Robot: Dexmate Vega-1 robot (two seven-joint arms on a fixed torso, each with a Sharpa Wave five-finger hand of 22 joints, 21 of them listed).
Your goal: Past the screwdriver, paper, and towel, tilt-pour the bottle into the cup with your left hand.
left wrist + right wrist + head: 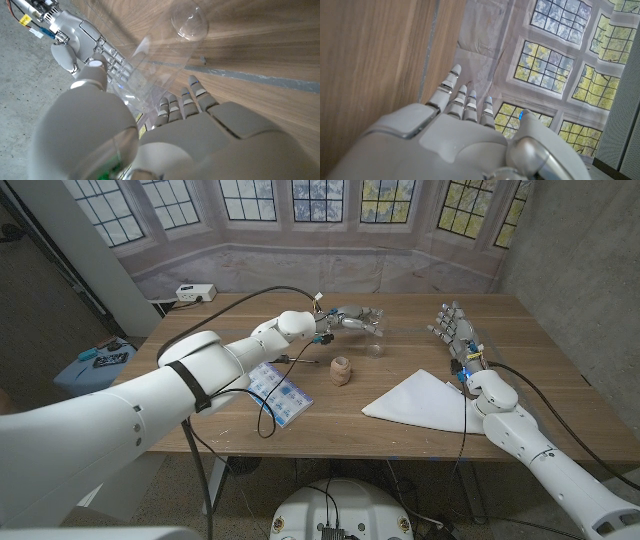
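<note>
My left hand (pixel 352 318) is stretched out over the far middle of the table and grips a clear plastic bottle (pixel 145 75), tipped with its mouth toward a clear cup (pixel 376 348). In the left wrist view the cup (pixel 189 22) stands just beyond the bottle's end. My right hand (pixel 455 325) is raised at the right with its fingers spread and holds nothing; it shows again in its own wrist view (pixel 465 130). On the near side lie a blue-patterned paper (pixel 278 392), a short round wooden piece (pixel 341 370) and a white towel (pixel 425 400).
A white box (pixel 195 292) sits at the table's back left corner. Black cables (pixel 265 405) hang from my left arm over the paper. A low stand with blue items (pixel 100 362) is beside the table's left edge. A window backdrop lines the far wall.
</note>
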